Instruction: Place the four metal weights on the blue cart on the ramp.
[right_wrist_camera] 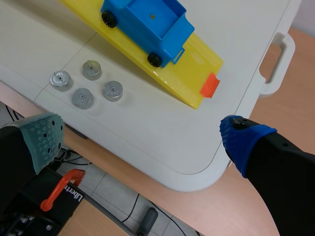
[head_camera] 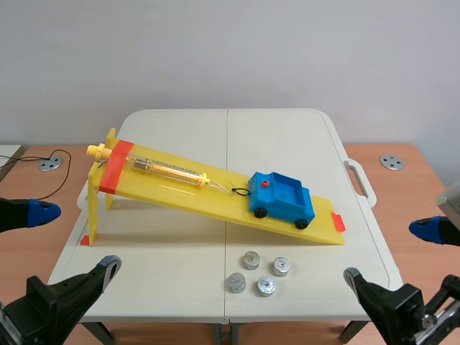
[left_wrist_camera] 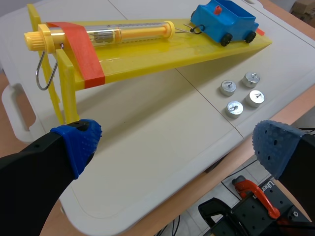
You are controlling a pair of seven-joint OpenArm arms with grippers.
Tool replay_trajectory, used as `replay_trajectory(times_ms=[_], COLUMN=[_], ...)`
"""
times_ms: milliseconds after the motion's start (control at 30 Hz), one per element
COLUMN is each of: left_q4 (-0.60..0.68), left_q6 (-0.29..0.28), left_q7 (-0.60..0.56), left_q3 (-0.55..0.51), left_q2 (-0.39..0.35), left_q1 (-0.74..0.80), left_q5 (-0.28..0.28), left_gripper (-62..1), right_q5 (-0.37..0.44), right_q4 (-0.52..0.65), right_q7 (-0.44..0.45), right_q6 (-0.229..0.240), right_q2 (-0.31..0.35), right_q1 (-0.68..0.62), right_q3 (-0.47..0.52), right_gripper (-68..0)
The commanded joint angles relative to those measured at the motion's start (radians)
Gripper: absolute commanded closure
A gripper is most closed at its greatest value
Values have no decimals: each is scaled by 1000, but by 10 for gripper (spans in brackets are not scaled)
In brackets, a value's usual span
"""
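left hand (left_wrist_camera: 175,145), right hand (right_wrist_camera: 142,135) spread wide (raised)

Plain pale wall (head_camera: 230,50) behind a white folding table (head_camera: 165,266) atop brown wooden desks (head_camera: 410,198).

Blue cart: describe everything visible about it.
The blue cart looks like moulded plastic: an empty open bed, a raised end with a red knob on top, black wheels. It stands on its wheels low on the yellow ramp, knob end uphill. A black hook at that end links it to the spring scale up the slope. Nothing else touches it; the four metal weights lie on the table, not in it.
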Motion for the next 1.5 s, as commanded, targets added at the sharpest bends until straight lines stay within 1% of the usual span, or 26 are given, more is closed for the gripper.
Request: replay_trajectory(times_ms=[0, 533, 833, 900, 933, 1067, 1100, 1267, 1333, 1367, 1400, 1467], left_q4=[74, 74, 74, 74, 74, 74, 74, 74, 74, 73, 73, 73], left_q6=[-13, -13, -13, -13, -10, -10, -10, -10, -10, -10, -10, -10], left_q7=[-155, -152, -61, -40, -28, -18, -19, 9, 26, 35, 47, 67], left_q3=[-19, -19, -19, -19, -19, -19, -19, -19, -18, -18, -18, -18], left_q2=[-14, -14, -14, -12, -11, -8, -8, -2, 7, 11, 18, 27], left_q1=[24, 24, 24, 14, 8, -10, -10, -10, -9, -9, -9, -9], left_q5=[-80, -80, -73, -73, -73, -73, -73, -73, -74, -74, -74, -74], left_gripper=[-623, -623, -623, -623, -587, -377, -333, -162, -88, -62, -52, -51], right_q5=[29, 29, 30, 30, 30, 30, 30, 25, -11, -27, -38, -55], right_q4=[64, 64, 64, 64, 64, 64, 64, 63, 63, 63, 63, 63], right_q7=[134, 134, 96, 81, 66, -10, -26, -90, -92, -91, -92, -101], right_q6=[-19, -18, -18, -10, -10, -6, -6, 5, 8, 8, 8, 8], right_q2=[43, 43, 43, 42, 39, 10, 3, -27, -35, -40, -43, -55], right_q1=[6, 6, 7, 18, 27, 79, 90, 142, 154, 159, 164, 172], right_q3=[35, 35, 34, 34, 34, 23, 15, -53, -89, -105, -119, -143], right_gripper=[-661, -661, -661, -661, -661, -661, -661, -654, -632, -618, -602, -567])
